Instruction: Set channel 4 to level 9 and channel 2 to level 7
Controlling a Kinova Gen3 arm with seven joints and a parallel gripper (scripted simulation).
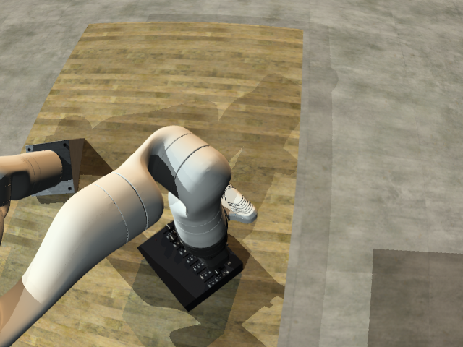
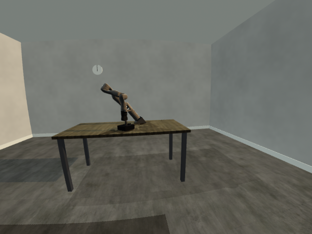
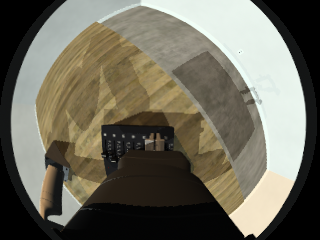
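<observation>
The black lighting desk [image 1: 166,263] [image 2: 125,127] [image 3: 140,129] stands on the wooden table [image 1: 187,56] [image 2: 87,128] [image 3: 75,75]. Its channels run in a row, with small white scale marks. The arm covers many of the faders in the top view, and the gripper body hides the lower part of the desk in the wrist view. My gripper [image 3: 155,138] is shut, with its fingertips together low over the desk's right part in the wrist view. Whether the tips touch a fader cap cannot be told. The fader levels and channel numbers are too small to read.
The arm's base plate [image 1: 69,187] is fixed to the table behind the desk, left of it in the top view. The upper arm and forearm [image 1: 93,220] pass over the table beside the desk. The table edge [image 1: 295,186] lies to the right of the desk.
</observation>
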